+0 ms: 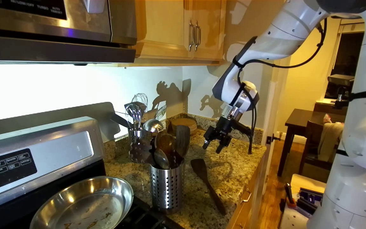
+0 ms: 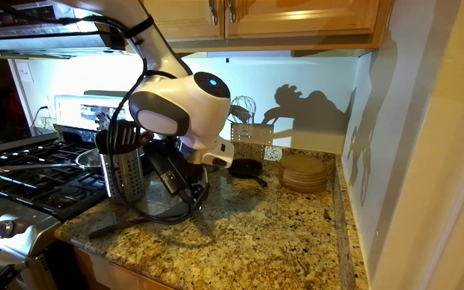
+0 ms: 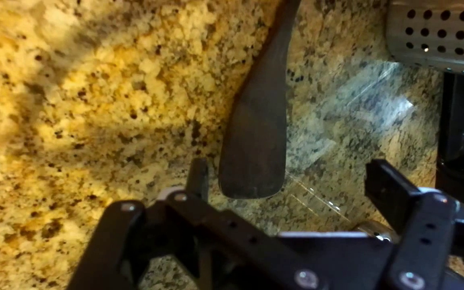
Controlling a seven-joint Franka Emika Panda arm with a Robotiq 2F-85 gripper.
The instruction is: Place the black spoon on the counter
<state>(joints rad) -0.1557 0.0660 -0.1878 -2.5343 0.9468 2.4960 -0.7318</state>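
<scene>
The speckled granite counter (image 1: 240,165) shows in both exterior views (image 2: 264,241) and in the wrist view (image 3: 135,100). A dark flat spatula (image 1: 203,173) lies on it, its blade below my fingers in the wrist view (image 3: 256,149). A perforated steel holder (image 1: 167,187) stands beside the spatula, full of wooden, black and silver utensils; its base shows in the wrist view (image 3: 437,40). I can make out the black slotted spoon; it is in the holder. My gripper (image 1: 212,147) is open and empty, above the counter. In the wrist view its fingers (image 3: 286,173) stand wide apart.
A steel pan (image 1: 84,203) sits on the stove beside the holder. Another steel holder with whisks and a ladle (image 1: 152,126) stands behind. A stack of round wooden boards (image 2: 302,173) and a small black skillet (image 2: 248,168) are near the back wall. Cabinets (image 1: 164,28) hang above.
</scene>
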